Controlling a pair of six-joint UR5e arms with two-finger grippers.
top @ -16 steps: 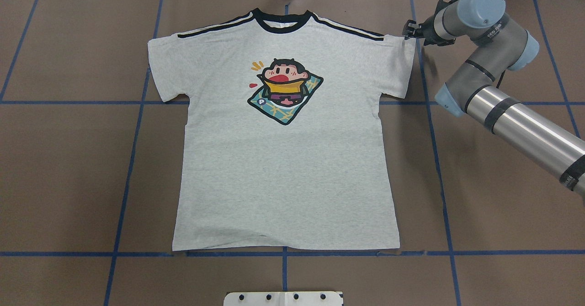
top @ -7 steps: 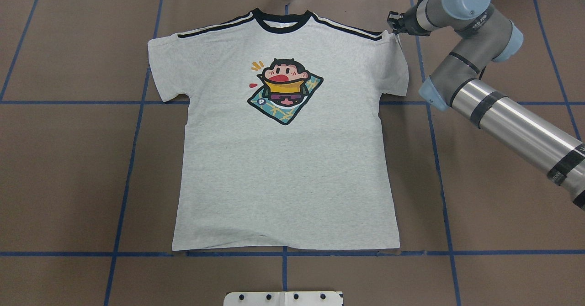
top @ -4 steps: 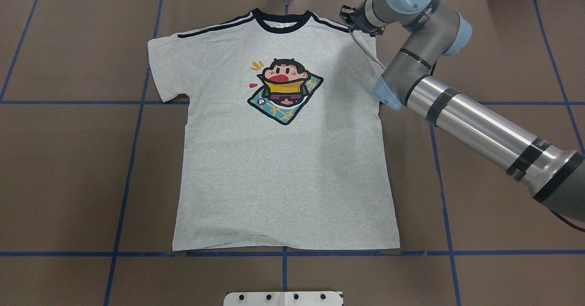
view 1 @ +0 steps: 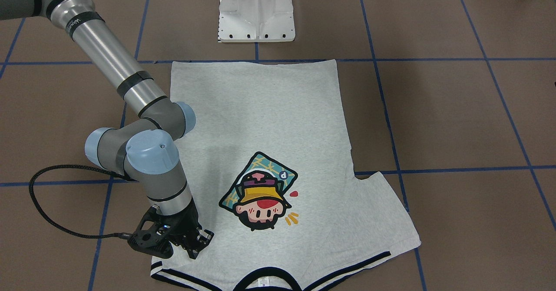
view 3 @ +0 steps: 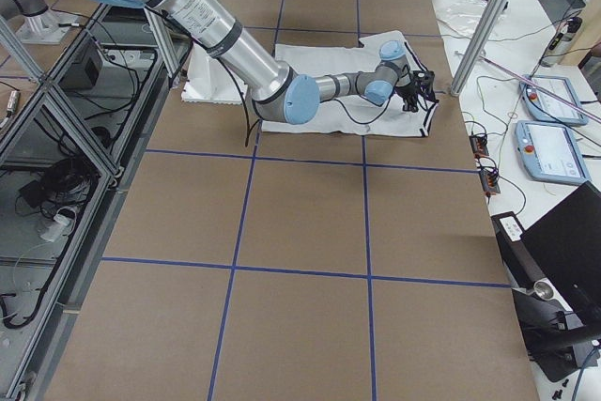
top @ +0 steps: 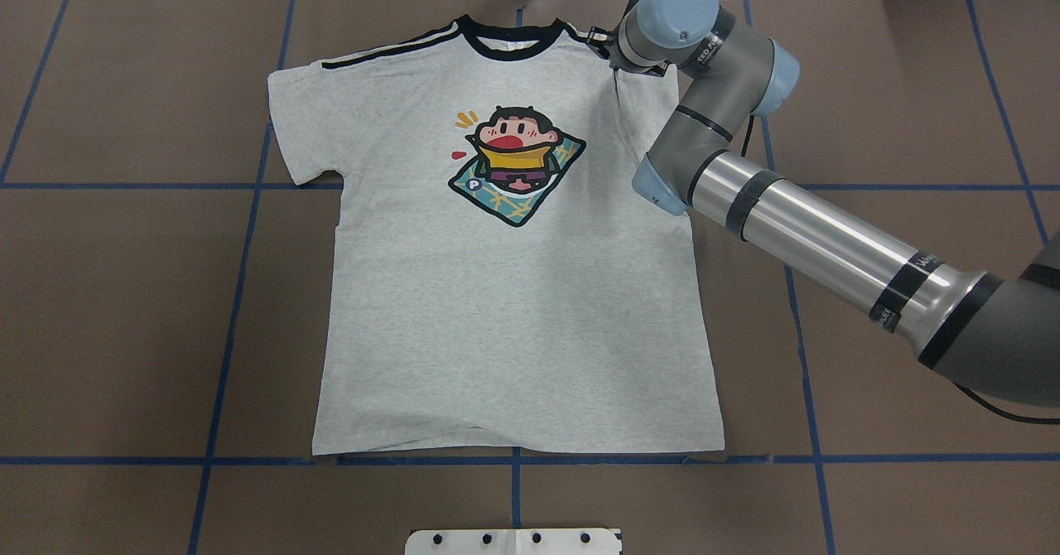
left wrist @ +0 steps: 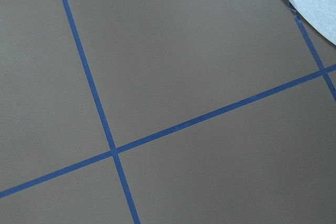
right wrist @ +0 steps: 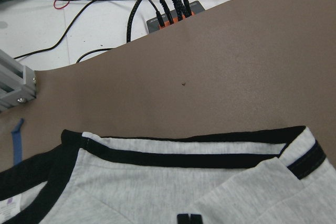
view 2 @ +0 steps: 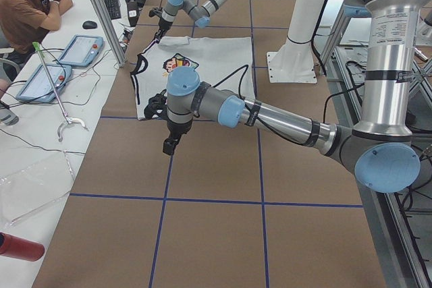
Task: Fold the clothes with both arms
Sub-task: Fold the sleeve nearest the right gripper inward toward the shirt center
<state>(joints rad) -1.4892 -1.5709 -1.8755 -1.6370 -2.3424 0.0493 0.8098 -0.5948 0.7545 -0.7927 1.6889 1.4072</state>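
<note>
T-shirt [top: 513, 331] (light heather-grey, black neckband, striped shoulder trim, cartoon print up) flat on brown paper-covered desk [top: 124, 306] with blue tape grid [top: 238, 290]; neck away from robot; sleeve on robot's right [top: 644, 112] folded inward over shoulder; black right gripper [view 1: 200, 240] clamped on that sleeve's edge, near neckband; left gripper [view 2: 170, 145] hovers above desk, off shirt's other sleeve; whether apart or together, cannot tell.

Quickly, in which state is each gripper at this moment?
Left gripper: cannot be told; only the side view shows it.
Right gripper: closed on the sleeve of the T-shirt.
</note>
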